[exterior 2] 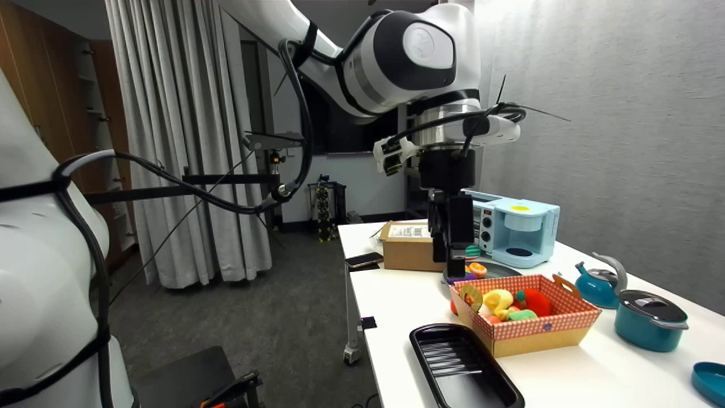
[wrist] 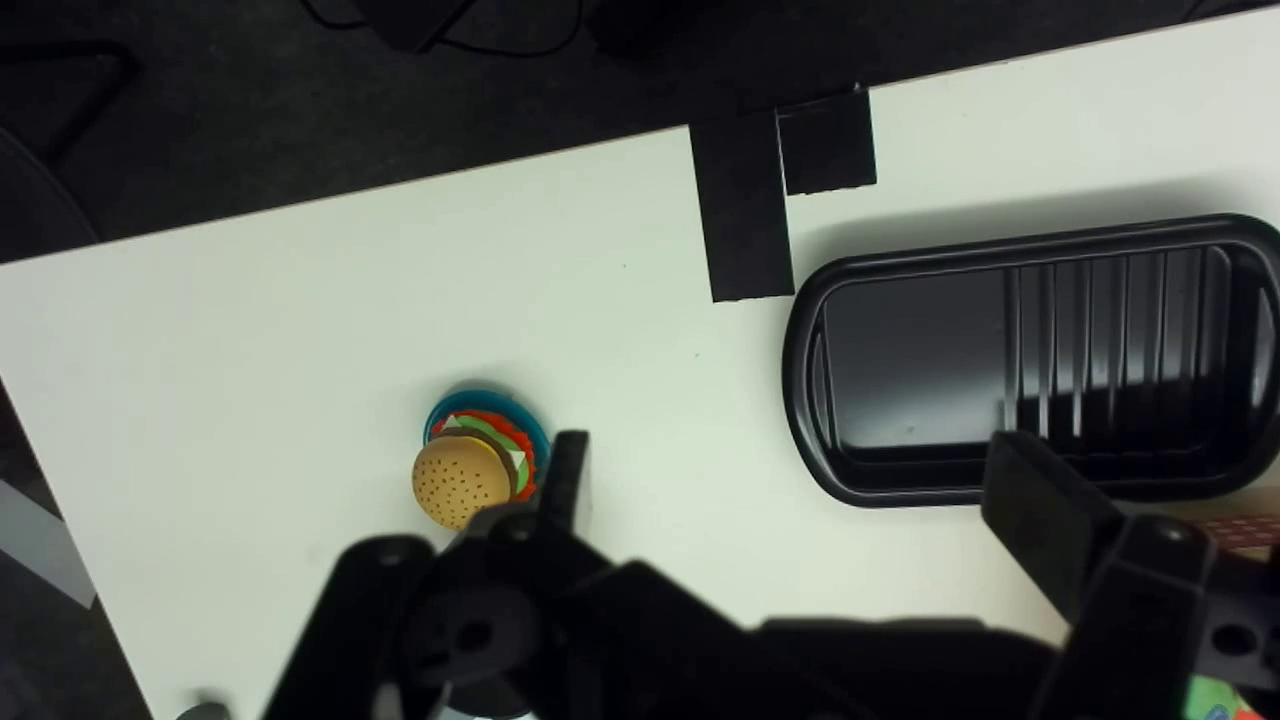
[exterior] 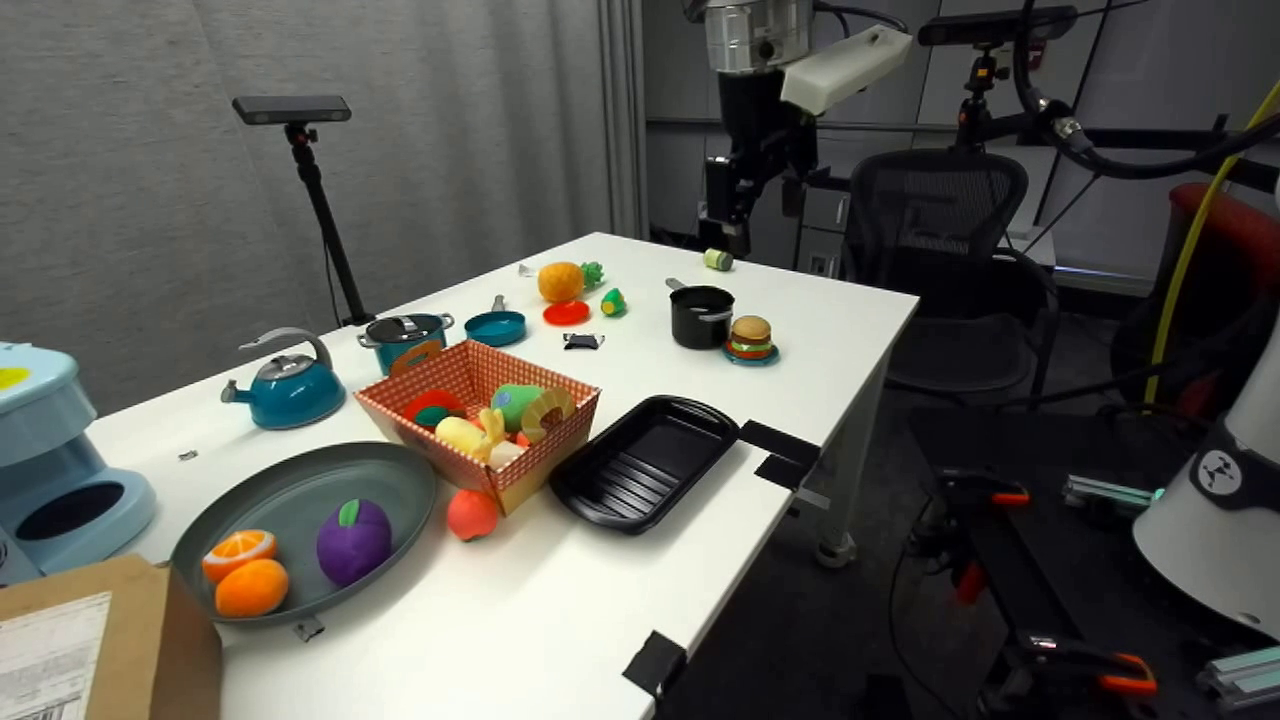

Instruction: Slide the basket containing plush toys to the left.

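Observation:
The basket point(exterior: 540, 478) is a shallow orange-brown checked box with low sides, standing upright on the table in both exterior views point(exterior 2: 538, 339). Plush toys point(exterior: 463, 436) in yellow, red, orange and green lie inside it; they also show in an exterior view point(exterior 2: 499, 302). In the wrist view only a sliver of the basket point(wrist: 1242, 530) shows at the right edge, mostly hidden by a finger. My gripper point(wrist: 790, 445) is open with nothing between its fingers. It hangs above the table, apart from the basket, in both exterior views point(exterior: 735, 235) point(exterior 2: 456, 271).
The black ridged tray point(exterior: 650, 462) lies right beside the basket. The dark grey plate point(exterior: 300, 490) and a red-orange toy point(exterior: 472, 514) are close on another side. A teal pot point(exterior 2: 650, 323), a kettle point(exterior: 292, 392), a black pot point(exterior: 701, 318) and a toy burger point(wrist: 465, 480) stand around.

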You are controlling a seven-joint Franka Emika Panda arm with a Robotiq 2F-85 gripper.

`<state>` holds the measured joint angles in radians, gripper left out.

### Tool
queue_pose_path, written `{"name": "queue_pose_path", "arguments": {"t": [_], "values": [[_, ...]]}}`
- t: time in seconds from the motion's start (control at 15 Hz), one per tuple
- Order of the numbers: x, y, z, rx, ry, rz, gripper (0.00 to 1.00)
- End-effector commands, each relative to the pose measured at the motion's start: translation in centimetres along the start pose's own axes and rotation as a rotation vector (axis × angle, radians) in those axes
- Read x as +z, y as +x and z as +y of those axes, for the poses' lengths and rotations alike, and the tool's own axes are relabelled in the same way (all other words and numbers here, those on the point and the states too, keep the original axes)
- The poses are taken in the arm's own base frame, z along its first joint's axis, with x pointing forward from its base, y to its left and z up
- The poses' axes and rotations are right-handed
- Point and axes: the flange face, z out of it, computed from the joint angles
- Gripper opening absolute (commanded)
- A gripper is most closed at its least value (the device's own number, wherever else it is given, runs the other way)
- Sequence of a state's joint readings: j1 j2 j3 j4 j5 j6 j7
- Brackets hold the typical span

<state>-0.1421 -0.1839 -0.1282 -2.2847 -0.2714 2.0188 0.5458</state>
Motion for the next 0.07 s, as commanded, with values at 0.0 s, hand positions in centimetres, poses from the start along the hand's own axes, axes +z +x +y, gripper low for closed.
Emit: {"name": "queue_pose_path", "arguments": {"t": [0.0], "values": [[-0.04,0.02,0.01,0.0,0.0,-0.001,1.0]]}}
